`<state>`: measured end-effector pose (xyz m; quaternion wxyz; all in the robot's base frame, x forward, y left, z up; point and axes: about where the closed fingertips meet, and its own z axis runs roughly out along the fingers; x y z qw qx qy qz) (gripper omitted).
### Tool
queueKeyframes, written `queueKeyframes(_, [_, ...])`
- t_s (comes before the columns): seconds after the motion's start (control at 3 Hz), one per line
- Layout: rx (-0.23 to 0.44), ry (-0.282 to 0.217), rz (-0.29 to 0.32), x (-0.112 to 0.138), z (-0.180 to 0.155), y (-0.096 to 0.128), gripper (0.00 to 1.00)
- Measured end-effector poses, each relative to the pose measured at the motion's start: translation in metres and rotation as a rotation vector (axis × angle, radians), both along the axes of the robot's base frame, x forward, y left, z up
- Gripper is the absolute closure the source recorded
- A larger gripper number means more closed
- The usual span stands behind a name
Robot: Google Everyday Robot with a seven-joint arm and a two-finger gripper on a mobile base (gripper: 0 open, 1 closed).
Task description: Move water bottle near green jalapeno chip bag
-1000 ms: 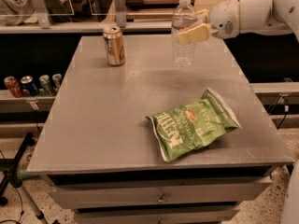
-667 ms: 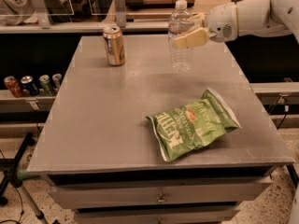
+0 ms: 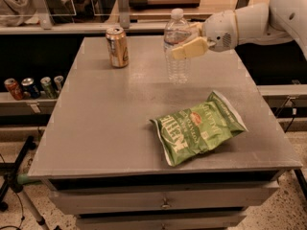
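Green jalapeno chip bag [image 3: 197, 128]: I see crinkly light-green foil with white lettering, flat on the table's [image 3: 105, 123] front right.
Water bottle [image 3: 175, 65]: clear, ribbed, white-capped, upright behind the bag.
Gripper [image 3: 181, 46]: clamped around the bottle's upper body.
Gold can [image 3: 117, 47]: far left.

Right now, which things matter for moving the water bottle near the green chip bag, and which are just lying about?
Job in hand:
water bottle, upright at the back
gripper, closed on the bottle's upper part
green jalapeno chip bag, front right

Lying about:
gold can, back left
row of cans, far left, lower down
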<state>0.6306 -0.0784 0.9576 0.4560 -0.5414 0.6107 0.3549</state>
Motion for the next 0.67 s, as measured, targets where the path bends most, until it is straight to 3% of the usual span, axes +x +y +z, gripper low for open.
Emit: queueKeyframes(0.67, [0.007, 0.021, 0.078, -0.032, -0.011, 0.028, 1.0])
